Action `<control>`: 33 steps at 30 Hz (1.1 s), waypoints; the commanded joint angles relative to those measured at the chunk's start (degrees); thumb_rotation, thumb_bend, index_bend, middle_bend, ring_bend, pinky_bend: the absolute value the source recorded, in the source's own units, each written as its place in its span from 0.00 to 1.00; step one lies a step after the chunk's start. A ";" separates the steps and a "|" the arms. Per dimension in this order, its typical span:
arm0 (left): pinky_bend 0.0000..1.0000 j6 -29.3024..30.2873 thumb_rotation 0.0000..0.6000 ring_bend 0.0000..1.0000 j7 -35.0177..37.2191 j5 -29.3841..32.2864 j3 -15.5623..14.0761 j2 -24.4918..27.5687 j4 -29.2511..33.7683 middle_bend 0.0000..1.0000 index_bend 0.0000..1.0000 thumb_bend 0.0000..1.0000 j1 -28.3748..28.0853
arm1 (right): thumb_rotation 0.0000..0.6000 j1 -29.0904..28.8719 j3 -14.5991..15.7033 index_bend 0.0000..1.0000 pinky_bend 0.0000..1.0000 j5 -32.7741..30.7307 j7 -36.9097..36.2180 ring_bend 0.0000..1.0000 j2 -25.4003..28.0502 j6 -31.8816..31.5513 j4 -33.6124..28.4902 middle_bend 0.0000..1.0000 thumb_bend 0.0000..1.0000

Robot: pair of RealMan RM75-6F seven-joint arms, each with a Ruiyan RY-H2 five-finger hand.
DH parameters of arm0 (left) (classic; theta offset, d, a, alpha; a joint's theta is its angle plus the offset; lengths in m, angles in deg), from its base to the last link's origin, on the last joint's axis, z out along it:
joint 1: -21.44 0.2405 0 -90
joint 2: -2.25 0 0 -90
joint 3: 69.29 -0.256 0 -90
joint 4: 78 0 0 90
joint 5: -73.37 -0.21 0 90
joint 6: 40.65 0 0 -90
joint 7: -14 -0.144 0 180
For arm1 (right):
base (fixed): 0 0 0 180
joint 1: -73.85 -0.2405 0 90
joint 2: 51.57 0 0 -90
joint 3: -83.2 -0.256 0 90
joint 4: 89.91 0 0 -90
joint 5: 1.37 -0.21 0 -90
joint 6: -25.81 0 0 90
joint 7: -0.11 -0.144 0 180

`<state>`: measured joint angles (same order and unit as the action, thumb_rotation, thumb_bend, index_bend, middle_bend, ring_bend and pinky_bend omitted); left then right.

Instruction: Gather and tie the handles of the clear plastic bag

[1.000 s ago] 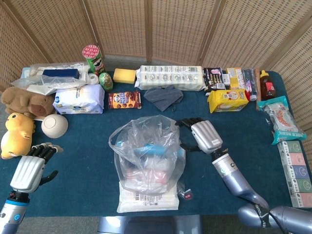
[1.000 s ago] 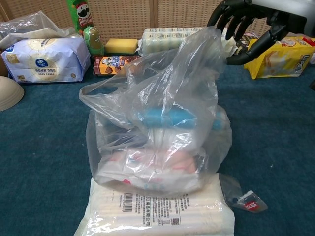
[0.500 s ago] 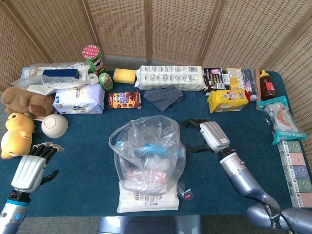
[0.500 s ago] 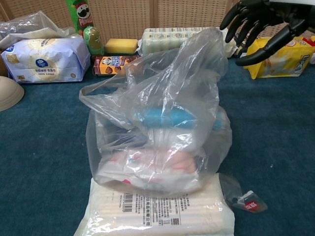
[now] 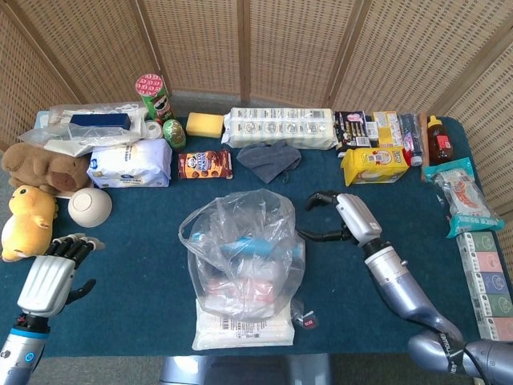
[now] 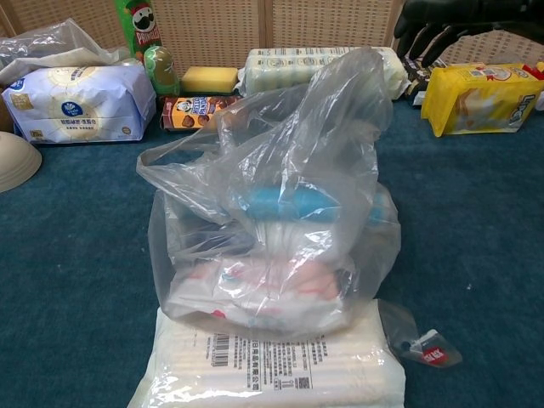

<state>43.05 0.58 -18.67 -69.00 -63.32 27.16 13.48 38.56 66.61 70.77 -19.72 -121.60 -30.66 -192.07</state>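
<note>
The bag [image 5: 243, 255] sits mid-table on a white pack [image 5: 243, 325], its handles loose and untied. The right hand [image 5: 341, 218] hovers just beside it, fingers spread, holding nothing. The left hand [image 5: 54, 273] rests well apart, seemingly empty too. Gathering hasn't begun; next, both hands must reach the handles

A clear, crinkled plastic bag [image 5: 243, 257] stands near the middle of the blue-covered table [image 5: 136, 273], its mouth open and its handles loose and untied, one at 9 o'clock and one at 1 o'clock. Inside show a light-blue cylindrical item lying crosswise and pale pink-and-white packets. Its base rests on a flat white wrapped pack [image 6: 272, 361] at 6 o'clock.
</note>
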 commanded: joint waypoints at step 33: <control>0.24 0.39 1.00 0.22 1.53 0.72 -0.38 -0.17 -1.63 0.32 0.30 0.18 0.77 | 0.34 -8.42 -2.76 0.33 0.23 -15.51 -1.44 0.28 -6.07 13.19 -4.49 0.34 0.04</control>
<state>43.45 2.03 -18.01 -69.38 -63.48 25.61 14.24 30.77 64.68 56.19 -20.10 -126.95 -18.25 -196.11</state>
